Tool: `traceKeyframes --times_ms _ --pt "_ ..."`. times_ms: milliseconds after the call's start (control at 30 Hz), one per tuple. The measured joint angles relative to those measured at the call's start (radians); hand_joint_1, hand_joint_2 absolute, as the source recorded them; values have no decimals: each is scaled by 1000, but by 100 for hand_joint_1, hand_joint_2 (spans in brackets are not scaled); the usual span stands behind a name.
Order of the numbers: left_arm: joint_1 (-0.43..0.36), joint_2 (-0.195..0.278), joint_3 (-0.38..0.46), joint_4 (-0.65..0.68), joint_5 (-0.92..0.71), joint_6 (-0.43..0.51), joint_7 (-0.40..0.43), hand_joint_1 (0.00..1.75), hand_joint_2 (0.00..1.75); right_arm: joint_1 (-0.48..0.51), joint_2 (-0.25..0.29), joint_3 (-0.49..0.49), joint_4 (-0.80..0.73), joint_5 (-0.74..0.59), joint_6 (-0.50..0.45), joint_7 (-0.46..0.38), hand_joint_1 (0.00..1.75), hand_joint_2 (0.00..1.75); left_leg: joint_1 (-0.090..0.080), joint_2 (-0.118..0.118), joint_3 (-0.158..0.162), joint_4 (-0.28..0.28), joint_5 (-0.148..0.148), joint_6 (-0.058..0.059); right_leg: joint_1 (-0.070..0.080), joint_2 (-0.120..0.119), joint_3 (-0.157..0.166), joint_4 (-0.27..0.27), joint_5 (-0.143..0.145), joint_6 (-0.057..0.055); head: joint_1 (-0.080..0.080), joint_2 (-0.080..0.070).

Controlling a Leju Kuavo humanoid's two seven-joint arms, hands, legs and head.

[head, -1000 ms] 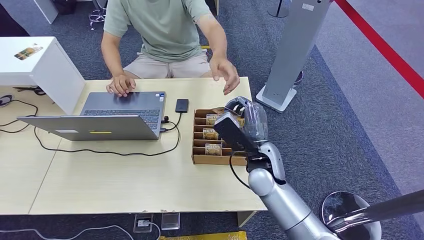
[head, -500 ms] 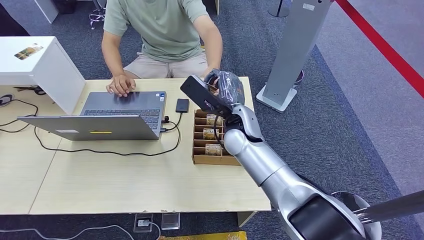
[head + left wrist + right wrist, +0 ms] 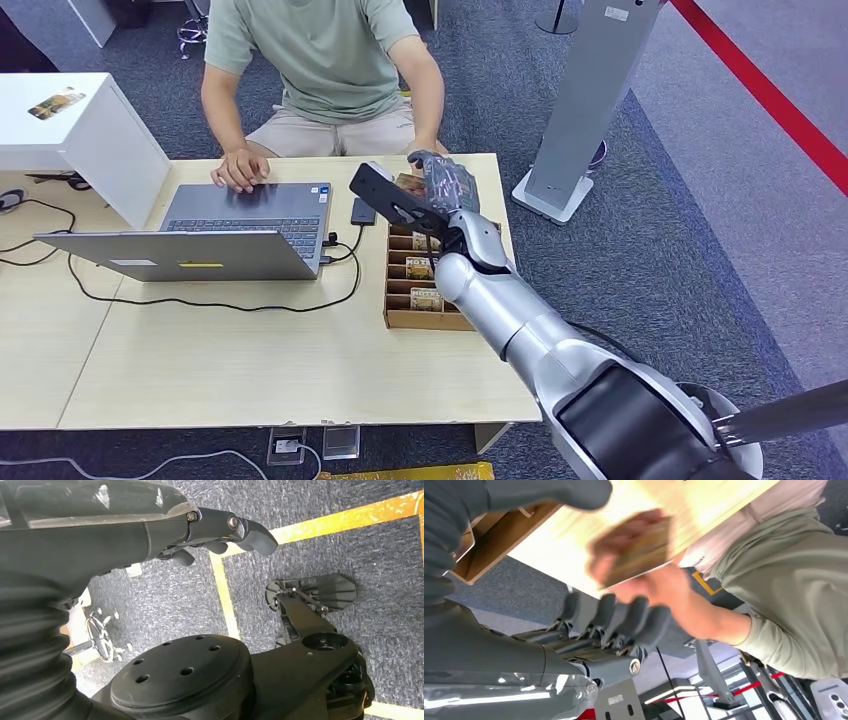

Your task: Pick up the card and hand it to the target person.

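Person's hand (image 3: pixel 664 587) grips flat tan card (image 3: pixel 639 555) (blurred)

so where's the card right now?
In the right wrist view the card is in the person's hand, just off the right hand's fingers, beside the table edge.

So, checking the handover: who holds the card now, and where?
The person's hand grips the blurred card around one end; the right hand holds nothing.
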Motion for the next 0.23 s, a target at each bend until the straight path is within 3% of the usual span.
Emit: traceKeyframes --times_ms 233 --pt "1 0 -3 0 13 10 -11 0 175 -8 -8 -3 30 -82 -40 -67 0 175 0 0 0 0 0 0 0 0 0 0 0 0 -1 0"
